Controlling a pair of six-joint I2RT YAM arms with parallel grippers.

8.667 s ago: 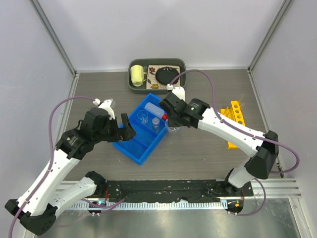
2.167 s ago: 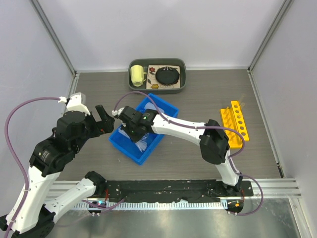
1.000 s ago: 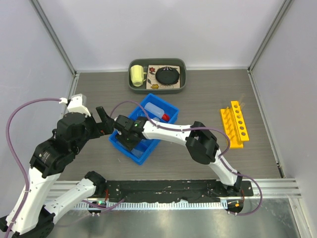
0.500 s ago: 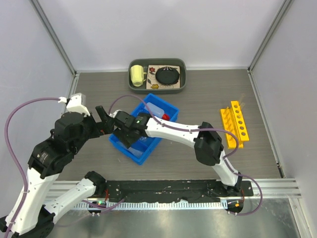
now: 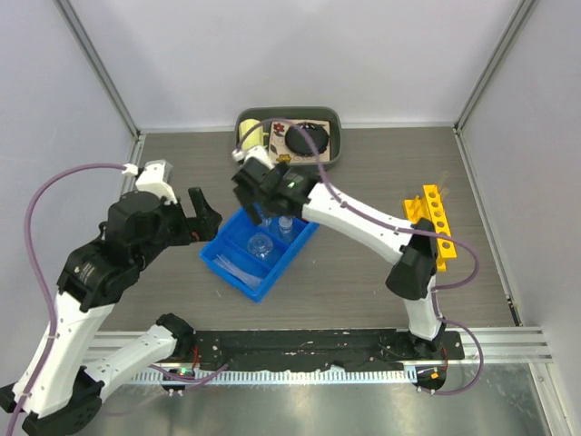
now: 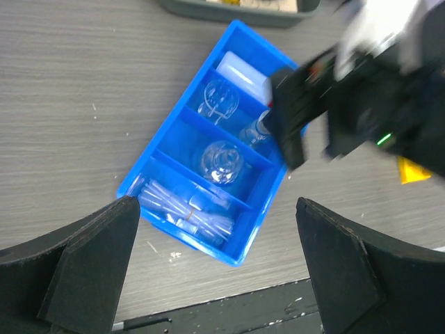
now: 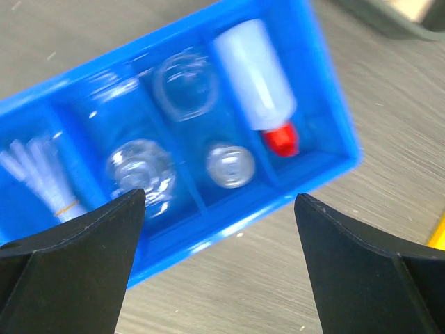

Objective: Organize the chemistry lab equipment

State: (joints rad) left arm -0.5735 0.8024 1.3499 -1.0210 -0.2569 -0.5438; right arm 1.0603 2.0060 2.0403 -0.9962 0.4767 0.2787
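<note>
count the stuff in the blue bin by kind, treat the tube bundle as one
clear glass vessels: 3
red-capped squeeze bottle: 1
bundle of thin clear tubes: 1
total: 5

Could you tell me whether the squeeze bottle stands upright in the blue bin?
No, the squeeze bottle lies on its side in the blue bin.

Bin (image 5: 290,262) blue, bottle (image 7: 254,73) white with red cap (image 7: 281,141), flask (image 7: 139,167) clear, rack (image 5: 433,205) yellow, table (image 5: 381,163) grey wood-grain
</note>
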